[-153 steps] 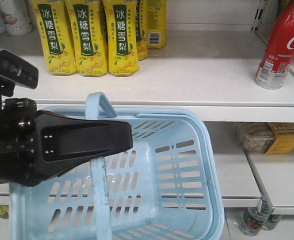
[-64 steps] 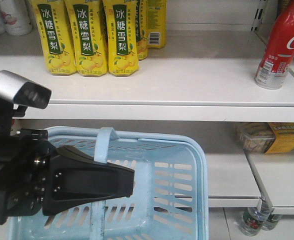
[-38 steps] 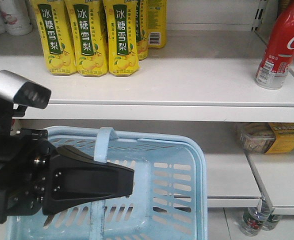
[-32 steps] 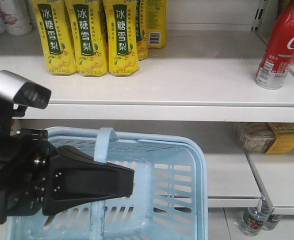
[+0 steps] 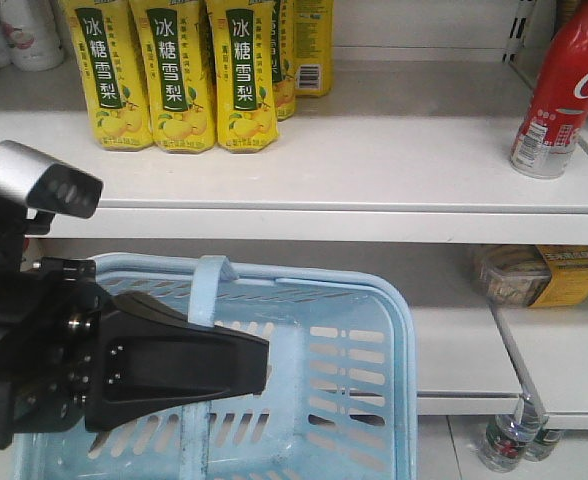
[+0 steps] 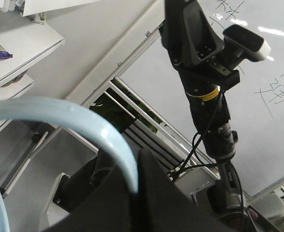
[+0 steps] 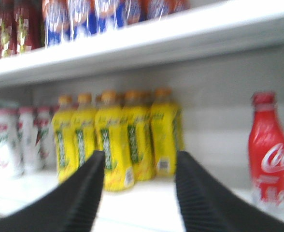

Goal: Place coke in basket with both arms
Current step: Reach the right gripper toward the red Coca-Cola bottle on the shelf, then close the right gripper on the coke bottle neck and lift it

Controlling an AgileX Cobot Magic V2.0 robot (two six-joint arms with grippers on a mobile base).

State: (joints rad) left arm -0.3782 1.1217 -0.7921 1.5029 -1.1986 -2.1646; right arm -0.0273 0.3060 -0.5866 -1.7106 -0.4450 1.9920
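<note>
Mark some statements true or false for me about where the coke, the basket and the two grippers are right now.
1. The coke stands upright on the shelf. True.
2. The coke lies inside the basket. False: it is on the shelf, and no bottle shows in the visible part of the basket.
3. The right gripper is open with nothing between its fingers. True.
4. The yellow bottles stand to the right of the coke in the front view. False: they stand at the left, the coke at the far right.
5. The left gripper grips the basket by its handle. True.
</note>
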